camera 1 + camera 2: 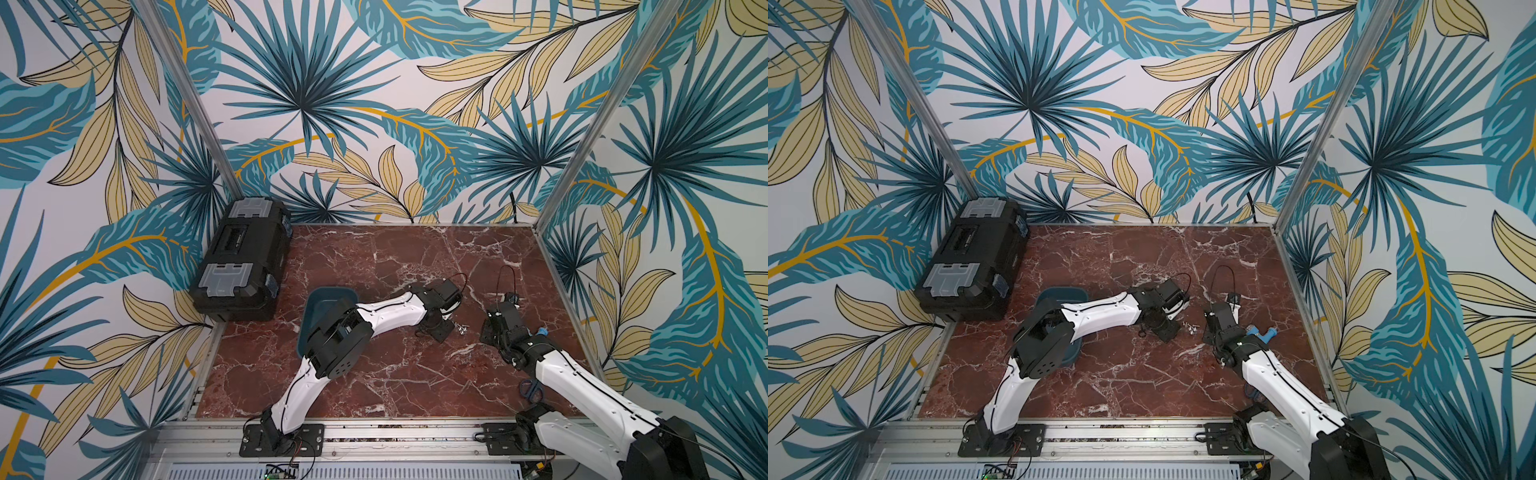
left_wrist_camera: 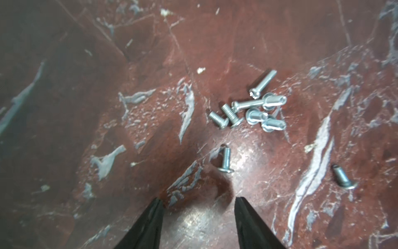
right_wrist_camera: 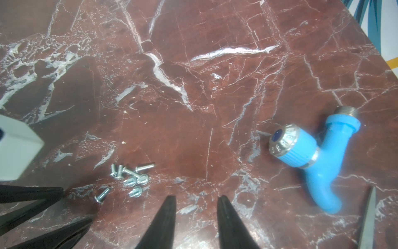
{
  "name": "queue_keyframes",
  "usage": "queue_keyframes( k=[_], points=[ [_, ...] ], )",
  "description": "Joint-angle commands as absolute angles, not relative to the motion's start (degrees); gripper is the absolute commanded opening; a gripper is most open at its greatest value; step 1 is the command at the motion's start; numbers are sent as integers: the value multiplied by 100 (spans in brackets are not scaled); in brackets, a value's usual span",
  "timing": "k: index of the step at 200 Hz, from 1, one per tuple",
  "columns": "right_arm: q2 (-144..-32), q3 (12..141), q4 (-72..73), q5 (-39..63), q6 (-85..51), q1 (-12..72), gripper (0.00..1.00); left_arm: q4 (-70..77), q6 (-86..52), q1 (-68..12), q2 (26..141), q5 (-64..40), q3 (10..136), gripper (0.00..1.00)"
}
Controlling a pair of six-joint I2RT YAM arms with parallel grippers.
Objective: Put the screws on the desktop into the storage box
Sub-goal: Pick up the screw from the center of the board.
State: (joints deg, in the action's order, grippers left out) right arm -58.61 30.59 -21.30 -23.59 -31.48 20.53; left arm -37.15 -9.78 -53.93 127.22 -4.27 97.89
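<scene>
Several small silvery screws (image 2: 252, 110) lie in a loose heap on the reddish marble desktop (image 1: 374, 374). One screw (image 2: 225, 160) lies alone nearer the fingers, and another (image 2: 343, 179) sits off to the side. The heap (image 3: 131, 176) also shows in the right wrist view and as a speck in both top views (image 1: 461, 329) (image 1: 1192, 328). My left gripper (image 2: 198, 201) is low over the desktop just short of the single screw, open with nothing between its fingers. My right gripper (image 3: 197, 199) is open and empty beside the heap. The teal storage box (image 1: 328, 297) is partly hidden under the left arm.
A black toolbox (image 1: 243, 266) stands at the back left corner. A blue tap fitting (image 3: 308, 155) lies right of the right gripper. Blue-handled scissors (image 1: 531, 390) lie under the right arm. An aluminium rail (image 1: 374, 436) runs along the front edge, and patterned walls close in three sides.
</scene>
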Motion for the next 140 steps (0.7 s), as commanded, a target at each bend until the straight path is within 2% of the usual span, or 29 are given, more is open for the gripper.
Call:
queue_keyframes(
  k=[1,70,140],
  points=[
    [-5915,3015,-2099,-2461,-3223,2030,37,-3563,-888,-5414,12920,-527,10162,57],
    [-5944,3024,-2105,-2444,-3215,2020,37,-3779,-886,-5483,13307,-461,10500,53],
    [-6020,3059,-2101,-2426,-3209,2021,37,-3858,-766,-5655,13324,-171,10263,46]
  ],
)
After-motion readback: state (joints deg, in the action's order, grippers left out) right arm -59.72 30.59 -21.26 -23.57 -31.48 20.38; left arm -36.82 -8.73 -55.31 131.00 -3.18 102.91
